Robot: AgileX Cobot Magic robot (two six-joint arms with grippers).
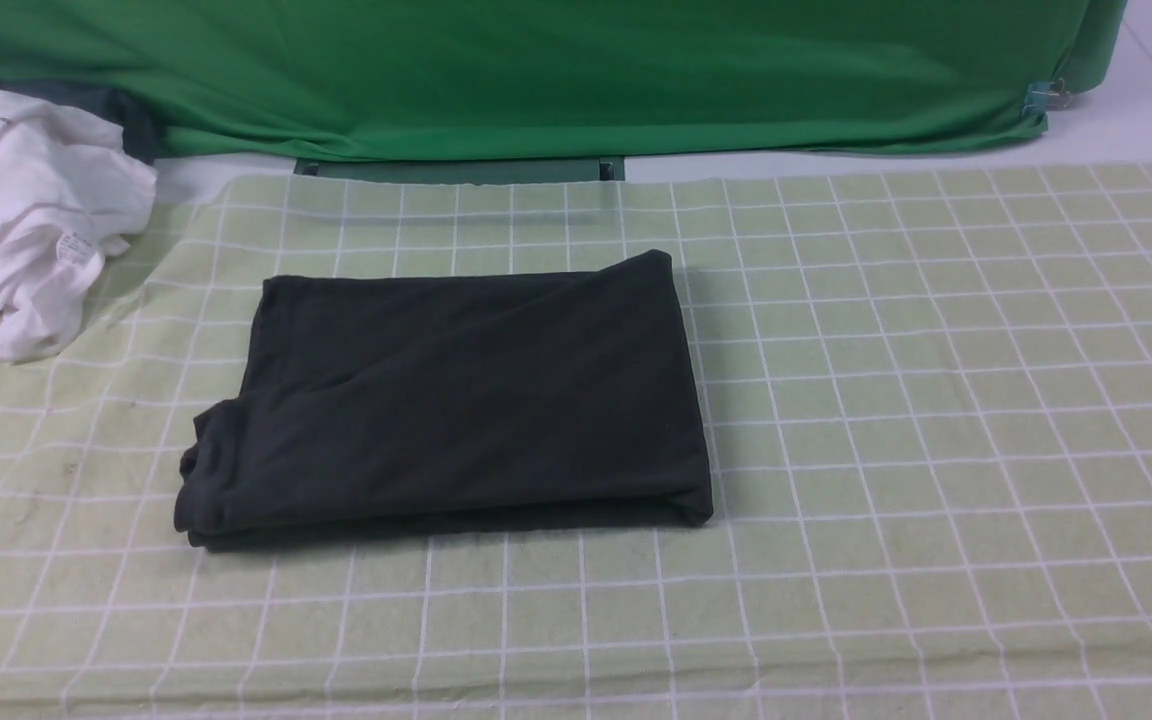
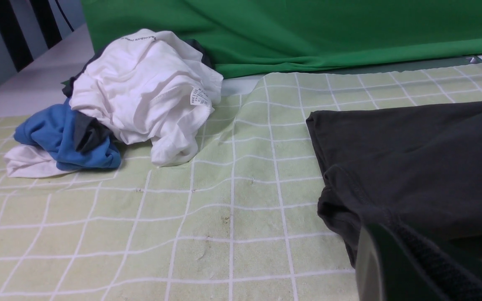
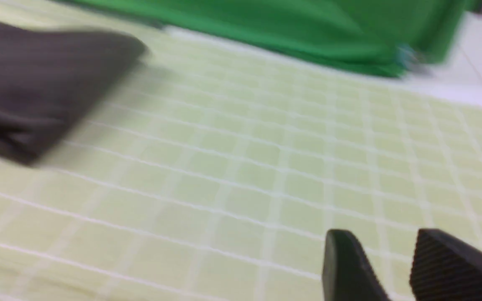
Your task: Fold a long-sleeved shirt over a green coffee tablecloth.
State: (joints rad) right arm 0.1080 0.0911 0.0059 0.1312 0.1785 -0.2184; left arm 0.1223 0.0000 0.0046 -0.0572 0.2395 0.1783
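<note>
- Left gripper (image 2: pixel 396 267): seen at the near edge of its own wrist view as dark ribbed fingers pressed together, nothing between them. Its tips are high above the table, well apart from the shirt. In the front view a dark part shows only at the 8 o'clock corner of the frame; identity there is uncertain.
- Right gripper (image 3: pixel 391 267): out of the front view. Its wrist view, which is blurred, shows two dark fingertips (image 3: pixel 442 263) with a moderate gap between them, over bare cloth and holding nothing. The shirt lies well apart from it.
- Green coffee tablecloth (image 1: pixel 936 400): pale yellow-green with a white grid, covering nearly the whole work surface. Small dark specks show on it near the left gripper. A ripple runs through it toward the pile of clothes.
- Long-sleeved shirt (image 1: pixel 456 390): black, folded into a compact rectangle, lying flat on the tablecloth slightly toward 9 o'clock of centre. Layered edges are stacked along its near side; a rounded hem bulges at its 8 o'clock corner. Neither print nor neck label is visible.
- White garment (image 1: pixel 26 210): crumpled at 10 o'clock, resting on the tablecloth's far corner, a small label showing. A blue garment (image 2: pixel 65 138) lies bundled against it.
- Green backdrop (image 1: pixel 536 70): plain bright fabric draped across the far side at 12 o'clock.
</note>
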